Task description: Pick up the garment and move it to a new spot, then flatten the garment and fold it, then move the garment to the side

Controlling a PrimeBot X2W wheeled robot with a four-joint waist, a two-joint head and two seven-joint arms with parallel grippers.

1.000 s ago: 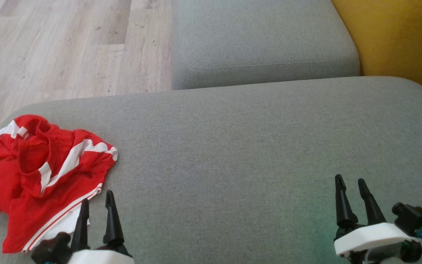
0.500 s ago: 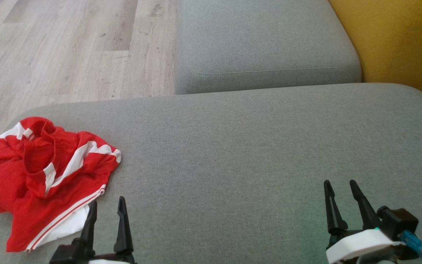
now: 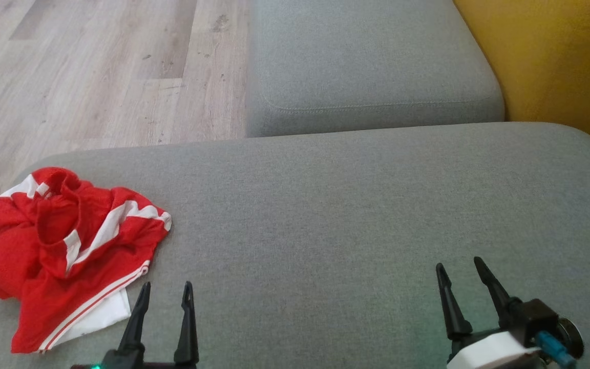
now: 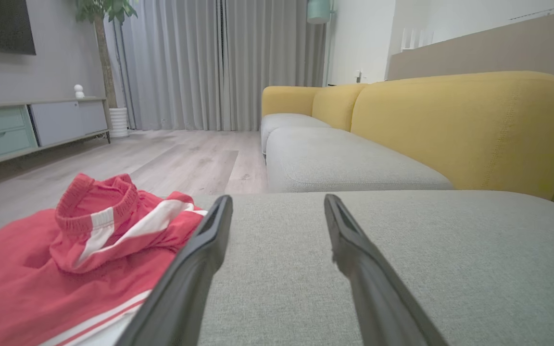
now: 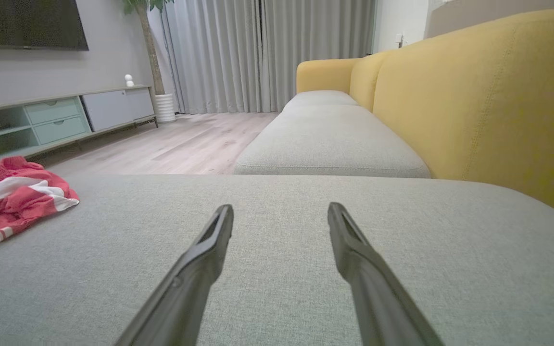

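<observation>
Both pairs of jaws released: left gripper [image 3: 166, 283] and right gripper [image 3: 458, 262] hover above the sofa [image 3: 351, 205]. Pick-up looks pending; the left gripper should reach onto the crumpled garment [image 3: 59, 256] and clench.

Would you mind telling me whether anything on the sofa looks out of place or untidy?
The red and white garment lies crumpled in a heap at the left end of the grey cushion, its waistband bunched on top. The left gripper and right gripper are open, holding nothing. Nothing else stands out.
</observation>
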